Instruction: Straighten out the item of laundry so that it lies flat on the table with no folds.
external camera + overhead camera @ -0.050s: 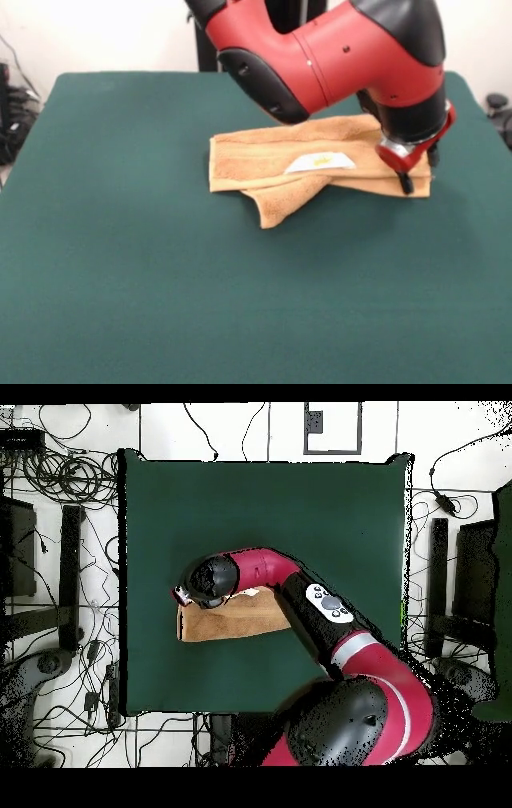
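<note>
The item of laundry (256,156) is an orange-tan towel lying folded on the green table (120,264), a little beyond its middle. A white label (320,162) faces up, and a folded flap sticks out toward the front edge. My gripper (419,170) is down at the towel's right end, open, with one black fingertip (406,183) touching the towel's near right corner. In the overhead view the towel (230,622) lies left of centre on the table (300,514), and the arm's wrist (208,578) covers its corner and hides the gripper's tips.
The arm's thick red link (320,56) hangs over the towel's far edge. Cables and dark equipment (60,534) lie on the floor around the table. Wide green cloth stretches in front of the towel and to its left in the front view.
</note>
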Controlling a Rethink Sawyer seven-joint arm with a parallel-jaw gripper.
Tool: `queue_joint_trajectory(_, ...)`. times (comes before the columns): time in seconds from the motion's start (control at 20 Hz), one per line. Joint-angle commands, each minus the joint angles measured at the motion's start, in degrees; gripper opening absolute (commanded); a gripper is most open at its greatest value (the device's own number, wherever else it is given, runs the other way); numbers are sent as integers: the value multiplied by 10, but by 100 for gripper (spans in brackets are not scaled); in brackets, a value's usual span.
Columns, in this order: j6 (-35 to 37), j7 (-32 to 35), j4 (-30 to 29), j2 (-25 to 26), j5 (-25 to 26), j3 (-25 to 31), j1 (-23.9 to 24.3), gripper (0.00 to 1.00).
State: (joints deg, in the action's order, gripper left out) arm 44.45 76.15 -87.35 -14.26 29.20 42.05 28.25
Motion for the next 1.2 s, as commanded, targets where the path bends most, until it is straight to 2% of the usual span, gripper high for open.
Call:
queue_joint_trajectory(0.05, 56, -175, -3, 10, 28, 44, 8, 100)
queue_joint_trajectory(0.45, 84, -173, -14, -3, 46, 32, 30, 100)
queue_joint_trajectory(0.75, 54, -147, -14, 3, 68, 17, 39, 100)
queue_joint_trajectory(1.2, 105, -141, -21, -5, 58, 11, 37, 100)
